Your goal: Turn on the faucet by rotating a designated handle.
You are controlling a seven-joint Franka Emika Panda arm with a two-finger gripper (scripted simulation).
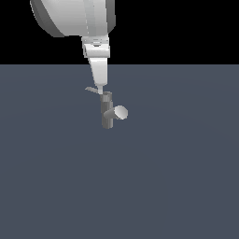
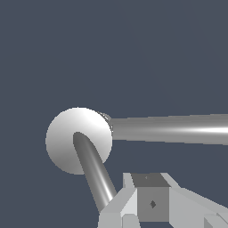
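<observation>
The faucet [image 1: 107, 114] stands upright as a small grey cylinder, with a short thick spout ending in a pale round face [image 1: 121, 112] on the exterior view's right. The handle [image 1: 91, 88], a thin light-grey lever, sticks out from the top toward the exterior view's left. My gripper [image 1: 99, 87] comes straight down from above with its tips at the handle, close to the faucet's top. The fingers look closed together, with nothing held between them. In the wrist view the slim handle [image 2: 93, 173] runs from a pale round disc [image 2: 62, 147] to my gripper [image 2: 149, 187]. A thicker grey cylinder [image 2: 178, 129] runs off sideways.
The faucet stands on a flat dark blue-grey floor [image 1: 177, 186]. The arm's large white wrist body [image 1: 70, 16] hangs above the faucet. No other objects show.
</observation>
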